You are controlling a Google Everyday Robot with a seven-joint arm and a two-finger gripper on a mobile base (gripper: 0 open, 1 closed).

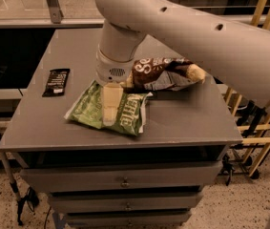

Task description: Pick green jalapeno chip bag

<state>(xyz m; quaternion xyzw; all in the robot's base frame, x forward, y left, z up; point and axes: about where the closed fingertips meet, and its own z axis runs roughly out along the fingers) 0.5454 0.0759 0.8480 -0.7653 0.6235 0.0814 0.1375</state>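
Looking at the grey table (187,123), I see the green jalapeno chip bag (129,114) lying flat near the front edge, a little left of the middle. The gripper (109,110) is over the middle of this bag, pointing down at it. I cannot tell whether it stands wide or narrow. A brown snack bag (165,73) lies just behind the green one, and a black bar (57,81) lies apart at the left.

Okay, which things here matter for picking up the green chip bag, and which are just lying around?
For the job: flat light-green glossy chip bag; gripper, over that bag.
Lying about: brown-and-tan snack bag; small black rectangular bar.
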